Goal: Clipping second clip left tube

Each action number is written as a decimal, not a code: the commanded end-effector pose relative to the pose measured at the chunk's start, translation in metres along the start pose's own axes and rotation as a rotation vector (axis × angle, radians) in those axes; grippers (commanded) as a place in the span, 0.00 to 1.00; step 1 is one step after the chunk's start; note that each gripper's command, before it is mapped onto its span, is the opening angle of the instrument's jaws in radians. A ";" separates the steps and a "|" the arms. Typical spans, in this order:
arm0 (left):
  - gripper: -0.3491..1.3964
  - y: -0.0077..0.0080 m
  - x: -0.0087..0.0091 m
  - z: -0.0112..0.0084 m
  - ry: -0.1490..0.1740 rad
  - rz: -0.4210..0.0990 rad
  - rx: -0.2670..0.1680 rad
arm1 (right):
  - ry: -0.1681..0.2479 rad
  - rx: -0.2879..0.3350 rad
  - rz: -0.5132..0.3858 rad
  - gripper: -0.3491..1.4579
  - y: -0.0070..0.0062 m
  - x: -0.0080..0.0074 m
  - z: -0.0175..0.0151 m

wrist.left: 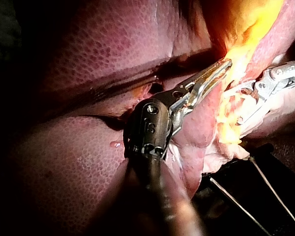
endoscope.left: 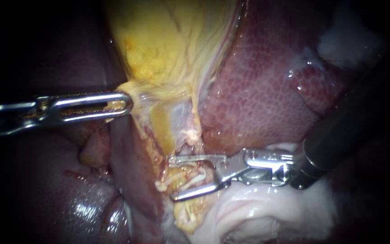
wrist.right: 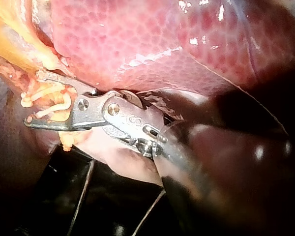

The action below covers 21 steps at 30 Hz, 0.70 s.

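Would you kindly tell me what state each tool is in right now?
Left tool: shut on the gallbladder.
Right tool: open around the tube.

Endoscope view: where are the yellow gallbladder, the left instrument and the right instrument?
gallbladder [endoscope.left: 168,40], endoscope view, middle of its yellow wall.
left instrument [endoscope.left: 127,105], endoscope view, its tip at the gallbladder's edge.
right instrument [endoscope.left: 171,178], endoscope view, midway between its two tips.

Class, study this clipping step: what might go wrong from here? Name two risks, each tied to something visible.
1. The right instrument stands open around pale clips and yellow fatty tissue; closing may well catch more than the intended tube.
2. The left instrument grips the gallbladder at its edge, apparently under tension; if it slips, the tubes could shift out of position.
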 end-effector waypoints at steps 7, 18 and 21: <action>0.00 0.0000 0.0000 -0.0001 0.000 0.000 0.000 | 0.000 0.002 0.000 0.52 -0.0002 0.0001 -0.0001; 0.00 0.0001 0.0000 -0.0005 0.002 0.000 0.003 | 0.003 -0.001 0.012 0.52 -0.0006 0.0016 -0.0034; 0.00 0.0001 0.0000 -0.0005 0.002 0.000 0.003 | 0.005 -0.007 0.018 0.52 -0.0007 0.0023 -0.0047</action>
